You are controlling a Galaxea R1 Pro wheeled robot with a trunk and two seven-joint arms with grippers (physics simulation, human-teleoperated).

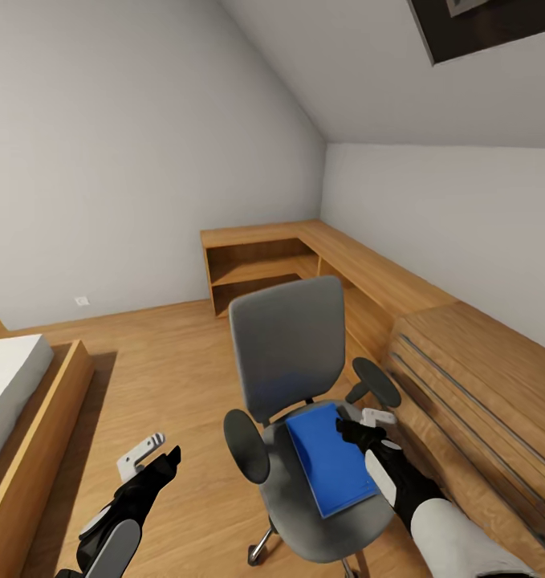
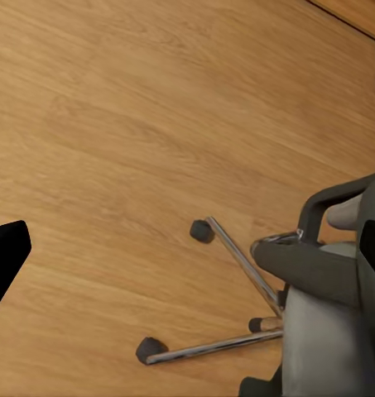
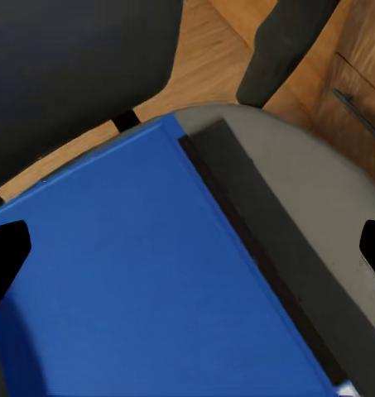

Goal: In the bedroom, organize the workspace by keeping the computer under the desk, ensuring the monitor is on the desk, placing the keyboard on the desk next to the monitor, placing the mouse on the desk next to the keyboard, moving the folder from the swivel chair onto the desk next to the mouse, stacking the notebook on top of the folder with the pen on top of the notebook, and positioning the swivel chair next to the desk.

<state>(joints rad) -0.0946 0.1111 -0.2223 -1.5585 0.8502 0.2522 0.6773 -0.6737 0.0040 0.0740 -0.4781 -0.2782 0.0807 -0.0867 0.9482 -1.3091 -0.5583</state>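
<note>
— Where is the folder [image 1: 330,461]?
— Flat on the swivel chair [image 1: 304,401] seat, on the wooden floor [image 1: 168,361].
— The right gripper [image 1: 367,425]?
— Spread wide just over the folder's edge, holding nothing.
— The left gripper [image 1: 152,459]?
— Over the floor beside the chair; seemingly open, empty.

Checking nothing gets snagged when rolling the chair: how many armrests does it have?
2: one armrest on the swivel chair's left side, the other armrest on its right, just beyond the right hand by the folder.
</note>
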